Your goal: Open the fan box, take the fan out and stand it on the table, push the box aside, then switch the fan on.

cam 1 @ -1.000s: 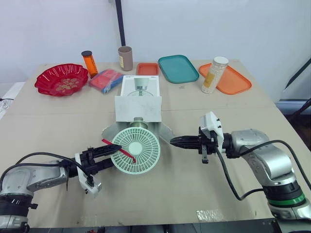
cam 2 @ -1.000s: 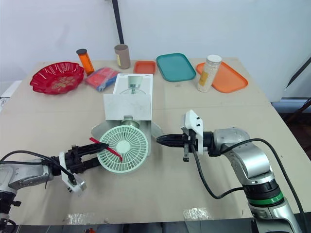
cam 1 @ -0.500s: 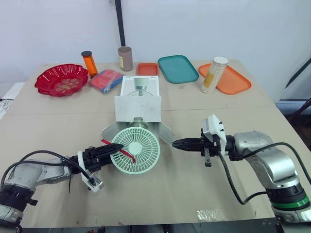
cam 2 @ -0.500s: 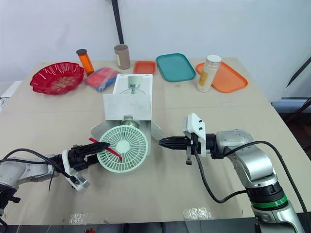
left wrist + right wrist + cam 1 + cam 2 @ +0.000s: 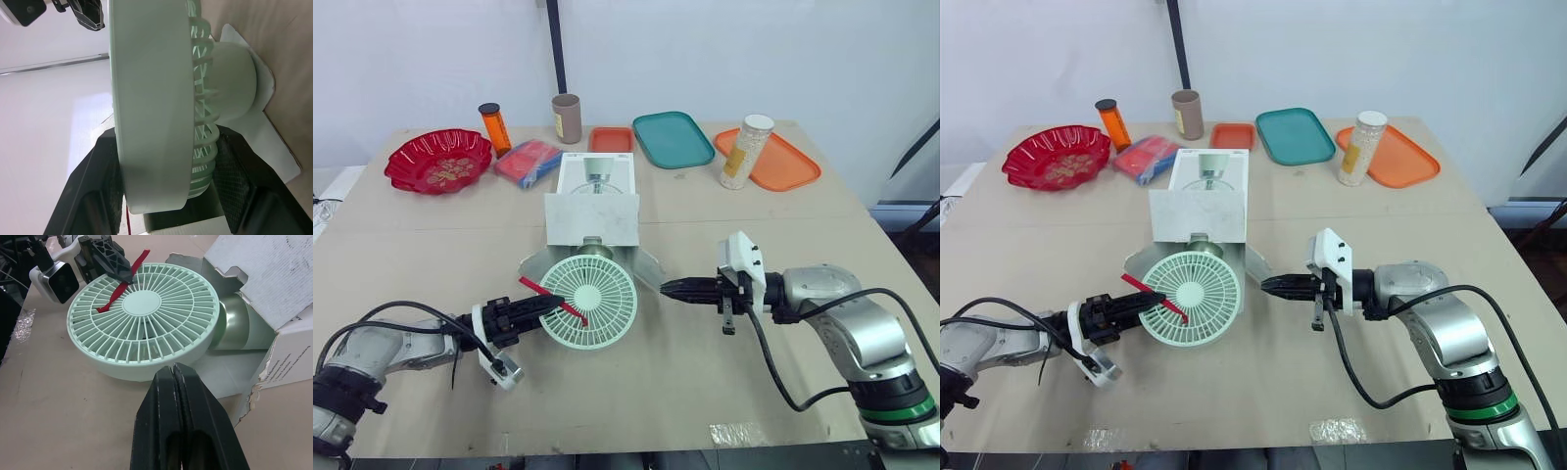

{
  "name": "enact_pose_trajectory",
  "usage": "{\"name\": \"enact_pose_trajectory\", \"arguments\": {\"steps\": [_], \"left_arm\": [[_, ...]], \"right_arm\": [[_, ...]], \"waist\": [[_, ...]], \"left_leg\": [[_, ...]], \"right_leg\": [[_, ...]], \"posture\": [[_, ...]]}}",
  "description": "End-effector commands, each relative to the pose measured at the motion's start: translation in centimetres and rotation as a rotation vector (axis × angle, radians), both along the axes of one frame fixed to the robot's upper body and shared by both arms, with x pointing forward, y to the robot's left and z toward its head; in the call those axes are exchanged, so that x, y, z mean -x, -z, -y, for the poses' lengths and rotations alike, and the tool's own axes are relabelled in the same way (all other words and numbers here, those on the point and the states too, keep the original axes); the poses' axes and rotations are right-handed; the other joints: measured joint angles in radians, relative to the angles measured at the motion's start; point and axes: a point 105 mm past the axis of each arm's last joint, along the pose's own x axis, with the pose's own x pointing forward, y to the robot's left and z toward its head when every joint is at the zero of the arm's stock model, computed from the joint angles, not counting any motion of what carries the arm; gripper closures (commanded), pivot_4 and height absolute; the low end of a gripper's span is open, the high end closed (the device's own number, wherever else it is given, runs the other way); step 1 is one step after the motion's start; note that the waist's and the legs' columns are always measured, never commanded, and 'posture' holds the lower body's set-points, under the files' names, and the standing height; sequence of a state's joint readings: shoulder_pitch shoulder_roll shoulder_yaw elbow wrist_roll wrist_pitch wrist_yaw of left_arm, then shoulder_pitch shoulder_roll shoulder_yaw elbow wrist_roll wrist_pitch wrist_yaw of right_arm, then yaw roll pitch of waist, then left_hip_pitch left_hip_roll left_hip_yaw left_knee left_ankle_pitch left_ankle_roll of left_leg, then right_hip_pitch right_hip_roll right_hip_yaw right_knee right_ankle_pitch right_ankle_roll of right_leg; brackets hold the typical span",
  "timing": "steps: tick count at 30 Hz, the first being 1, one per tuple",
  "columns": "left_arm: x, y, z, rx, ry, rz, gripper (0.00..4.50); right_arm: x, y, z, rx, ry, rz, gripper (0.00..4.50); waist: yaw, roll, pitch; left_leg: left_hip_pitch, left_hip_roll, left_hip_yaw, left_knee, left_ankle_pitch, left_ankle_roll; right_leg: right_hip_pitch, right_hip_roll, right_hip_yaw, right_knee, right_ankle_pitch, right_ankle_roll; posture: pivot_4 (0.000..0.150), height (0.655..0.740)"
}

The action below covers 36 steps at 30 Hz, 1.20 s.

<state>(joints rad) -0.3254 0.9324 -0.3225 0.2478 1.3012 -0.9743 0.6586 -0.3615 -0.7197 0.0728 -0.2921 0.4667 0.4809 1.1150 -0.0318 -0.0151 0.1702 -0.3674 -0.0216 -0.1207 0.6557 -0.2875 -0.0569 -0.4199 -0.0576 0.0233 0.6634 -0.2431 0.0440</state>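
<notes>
Left claw grips fan rim (base hidden in box).

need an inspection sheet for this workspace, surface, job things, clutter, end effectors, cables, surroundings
Surface: tan table, a patch of tape near its front edge.
Job's things: fan box lies open, flaps spread; fan head is outside, its rear at the box mouth, a red strip across the grille.
Clutter: along the far edge, red bowl, orange bottle, brown tube, red-blue packet, small orange tray, teal tray, jar, large orange tray.
End effectors: left end effector shut on the fan's rim; right end effector shut, pointing at the fan, apart from it.
Cables: black cables loop along both arms.
Surroundings: white wall, dark pole behind the table.
</notes>
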Motion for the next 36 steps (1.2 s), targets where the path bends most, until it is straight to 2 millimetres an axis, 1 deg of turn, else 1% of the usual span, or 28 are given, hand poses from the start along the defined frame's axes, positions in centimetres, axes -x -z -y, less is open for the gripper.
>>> {"name": "enact_pose_trajectory", "arguments": {"steps": [1, 2, 5, 7, 10, 13, 16, 19, 21, 25, 28, 30, 32, 33, 36], "left_arm": [[-0.2, -0.5, -0.1, 0.012, -0.002, 0.012, 2.15], [-0.2, -0.5, 0.0, 0.02, 0.002, 0.007, 2.15], [-0.3, -0.4, 0.0, 0.033, -0.005, -0.006, 2.61], [-0.3, -0.2, 0.0, 0.031, -0.011, -0.013, 2.63], [0.1, -0.4, -0.1, 0.048, -0.003, -0.015, 2.63], [1.1, -0.9, 0.0, 0.067, 0.017, -0.032, 2.63], [2.5, -1.2, 0.0, 0.091, 0.028, -0.07, 2.63], [3.8, -1.2, -0.1, 0.111, 0.023, -0.118, 2.63], [4.5, -1.4, -0.2, 0.16, -0.004, -0.187, 2.63], [6.2, -2.5, 0.3, 0.25, 0.013, -0.31, 2.63], [7.2, -3.1, 0.2, 0.252, 0.007, -0.379, 2.63], [7.5, -3.4, 0.0, 0.245, -0.002, -0.4, 2.63], [8.3, -4.4, -0.1, 0.22, 0.021, -0.437, 2.63], [8.5, -4.9, -0.2, 0.225, 0.023, -0.457, 2.63], [9.0, -6.1, -0.3, 0.219, 0.031, -0.542, 2.63]], "right_arm": [[0.4, -0.8, -0.5, -0.009, -0.025, 0.042, 4.5], [0.4, -0.8, -0.5, -0.01, -0.024, 0.043, 4.5], [0.4, -0.8, -0.6, -0.011, -0.023, 0.044, 4.5], [0.3, -0.8, -0.6, -0.012, -0.023, 0.046, 4.5], [0.3, -0.7, -0.7, -0.006, -0.024, 0.048, 4.5], [0.3, -0.6, -0.7, -0.004, -0.027, 0.047, 4.5], [0.2, -0.5, -0.8, -0.002, -0.032, 0.047, 4.5], [0.2, -0.4, -0.9, -0.001, -0.038, 0.047, 4.5], [0.2, -0.4, -1.0, -0.001, -0.043, 0.046, 4.5], [0.1, -0.3, -1.1, 0.002, -0.052, 0.043, 4.5], [0.1, -0.3, -1.0, 0.006, -0.059, 0.041, 4.5], [0.1, -0.3, -1.0, 0.007, -0.061, 0.042, 4.5], [0.1, -0.3, -1.0, 0.005, -0.065, 0.041, 4.5], [0.1, -0.3, -1.0, 0.005, -0.067, 0.04, 4.5], [0.0, -0.2, -1.3, 0.006, -0.077, 0.039, 4.5]], "waist": [[0.0, 0.0, 0.0], [0.0, 0.0, 0.0], [0.0, 0.0, 0.0], [0.0, 0.0, 0.0], [0.0, 0.0, 0.0], [-0.001, 0.0, 0.0], [-0.003, 0.0, 0.0], [-0.003, 0.0, -0.001], [-0.002, -0.001, -0.001], [-0.002, -0.001, -0.001], [-0.002, -0.001, -0.001], [-0.002, -0.001, -0.001], [-0.002, -0.001, -0.001], [-0.002, -0.003, -0.001], [-0.003, -0.003, -0.002]], "left_leg": [[0.0, 0.0, 0.0, 0.0, 0.0, 0.0], [0.0, 0.0, 0.0, 0.0, 0.0, 0.0], [0.0, 0.0, 0.0, 0.0, 0.0, 0.0], [0.0, 0.0, 0.0, 0.0, 0.0, 0.0], [0.0, 0.0, 0.0, 0.0, 0.0, 0.0], [0.0, 0.0, 0.0, 0.0, 0.0, 0.0], [0.0, 0.0, 0.001, 0.0, 0.0, 0.0], [0.0, 0.001, 0.002, 0.0, 0.0, 0.0], [0.0, 0.001, 0.002, 0.0, 0.0, 0.0], [0.001, 0.001, 0.002, 0.0, 0.0, 0.0], [0.001, 0.001, 0.002, 0.0, 0.0, 0.0], [0.001, 0.001, 0.003, 0.0, 0.0, 0.0], [0.001, 0.001, 0.003, 0.0, 0.0, 0.001], [0.002, 0.001, 0.003, 0.0, 0.0, 0.001], [0.004, 0.002, 0.004, 0.0, -0.001, 0.001]], "right_leg": [[0.0, 0.0, 0.0, 0.0, 0.0, 0.0], [0.0, 0.0, 0.0, 0.0, 0.0, 0.0], [0.0, 0.0, 0.0, 0.0, 0.0, 0.0], [0.0, 0.0, 0.0, 0.0, 0.0, 0.0], [0.0, 0.0, 0.0, 0.0, 0.0, 0.0], [0.0, 0.0, 0.0, 0.0, 0.0, 0.0], [-0.001, 0.0, 0.0, 0.001, 0.0, 0.0], [-0.002, 0.0, 0.0, 0.001, 0.0, 0.0], [-0.002, 0.0, 0.0, 0.001, 0.0, 0.0], [-0.001, 0.0, 0.0, 0.001, 0.0, 0.0], [-0.001, 0.0, 0.0, 0.001, 0.0, 0.0], [-0.001, 0.0, 0.001, 0.001, 0.0, 0.0], [-0.001, 0.0, 0.001, 0.001, 0.0, 0.0], [0.0, 0.0, 0.001, 0.001, 0.0, 0.0], [0.001, 0.0, 0.001, 0.001, 0.0, -0.001]], "posture": [[0.15, 0.74], [0.15, 0.74], [0.15, 0.74], [0.15, 0.74], [0.15, 0.74], [0.15, 0.74], [0.15, 0.74], [0.15, 0.74], [0.15, 0.74], [0.15, 0.74], [0.15, 0.74], [0.15, 0.74], [0.15, 0.74], [0.15, 0.74], [0.15, 0.74]]}}
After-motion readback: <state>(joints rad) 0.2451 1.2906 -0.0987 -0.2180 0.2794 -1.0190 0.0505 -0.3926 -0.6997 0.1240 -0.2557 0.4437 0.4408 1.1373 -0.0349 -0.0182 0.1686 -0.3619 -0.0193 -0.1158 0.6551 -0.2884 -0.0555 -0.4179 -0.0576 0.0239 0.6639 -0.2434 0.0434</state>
